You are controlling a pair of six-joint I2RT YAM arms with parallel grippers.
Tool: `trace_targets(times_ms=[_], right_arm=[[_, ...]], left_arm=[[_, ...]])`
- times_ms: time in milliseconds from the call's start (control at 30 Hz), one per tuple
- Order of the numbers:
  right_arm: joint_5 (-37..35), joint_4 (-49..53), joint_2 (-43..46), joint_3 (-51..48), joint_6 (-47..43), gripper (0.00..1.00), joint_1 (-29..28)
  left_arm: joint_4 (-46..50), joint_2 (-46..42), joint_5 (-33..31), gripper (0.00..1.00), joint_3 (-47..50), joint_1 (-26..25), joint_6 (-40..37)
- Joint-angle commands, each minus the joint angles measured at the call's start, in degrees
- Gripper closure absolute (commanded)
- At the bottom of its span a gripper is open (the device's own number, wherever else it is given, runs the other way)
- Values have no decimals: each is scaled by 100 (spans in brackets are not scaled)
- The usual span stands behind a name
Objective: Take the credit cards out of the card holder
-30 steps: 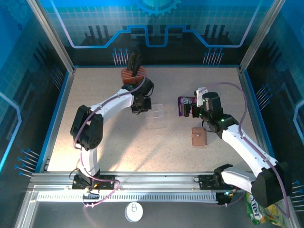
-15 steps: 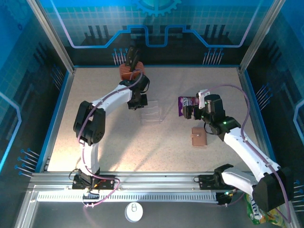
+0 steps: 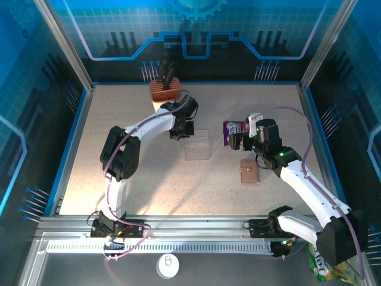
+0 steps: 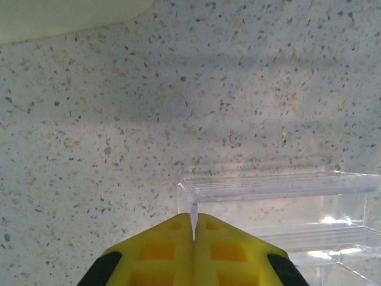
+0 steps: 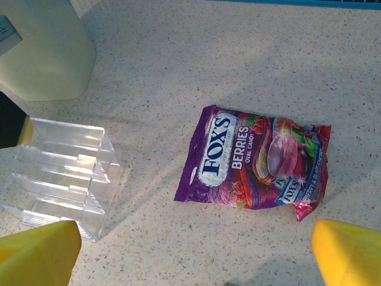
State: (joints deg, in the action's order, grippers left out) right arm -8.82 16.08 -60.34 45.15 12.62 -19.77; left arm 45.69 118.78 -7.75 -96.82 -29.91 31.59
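Observation:
The card holder (image 3: 249, 171) is a small brown wallet lying closed on the table right of centre. The credit cards are hidden. My right gripper (image 3: 238, 142) hangs open just behind the holder, over a purple snack packet (image 5: 256, 164). In the right wrist view its gripper (image 5: 193, 262) has yellow fingertips (image 5: 38, 253) far apart with nothing between them. My left gripper (image 3: 180, 132) is at mid-table. In the left wrist view this gripper (image 4: 193, 223) is shut on the thin wall of a clear plastic box (image 4: 286, 202).
The clear plastic box (image 3: 197, 143) sits left of the snack packet (image 3: 232, 132). A rust-coloured rack (image 3: 165, 89) with dark pieces stands at the back wall. Blue-edged frame walls close in the table on three sides. Open tabletop lies at the front left.
My left gripper swung slightly left and then right, dragging the clear box a little to the right. The right arm shifted slightly at first, then held still.

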Motion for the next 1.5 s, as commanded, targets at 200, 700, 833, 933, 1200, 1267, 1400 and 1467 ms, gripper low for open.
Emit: trace_targets(times_ms=[200, 700, 833, 933, 1200, 1267, 1400, 1467], right_arm=[[-48, 39, -22, 73, -105, 0, 157], [178, 326, -97, 296, -122, 0, 202], [205, 643, -270, 484, -11, 0, 210], [90, 1082, -390, 648, 156, 0, 244], [724, 1885, -980, 653, 557, 2, 442], [706, 2104, -1217, 662, 719, 3, 438], [477, 2409, -1574, 579, 944, 3, 434], [249, 2524, -1684, 557, 1016, 1, 440]], left_arm=[[124, 325, -174, 99, -450, 15, 38], [-142, 35, -60, 74, -287, 17, -28], [-226, -161, 50, 72, -202, 12, -44], [-396, -400, 133, 71, -21, 11, -90], [-666, -1200, 287, 68, 565, 12, -94], [-798, -1381, 382, 67, 744, 11, -77], [-1194, -1798, 602, 65, 1187, 9, -48], [-1321, -1992, 634, 64, 1380, 15, -50]])
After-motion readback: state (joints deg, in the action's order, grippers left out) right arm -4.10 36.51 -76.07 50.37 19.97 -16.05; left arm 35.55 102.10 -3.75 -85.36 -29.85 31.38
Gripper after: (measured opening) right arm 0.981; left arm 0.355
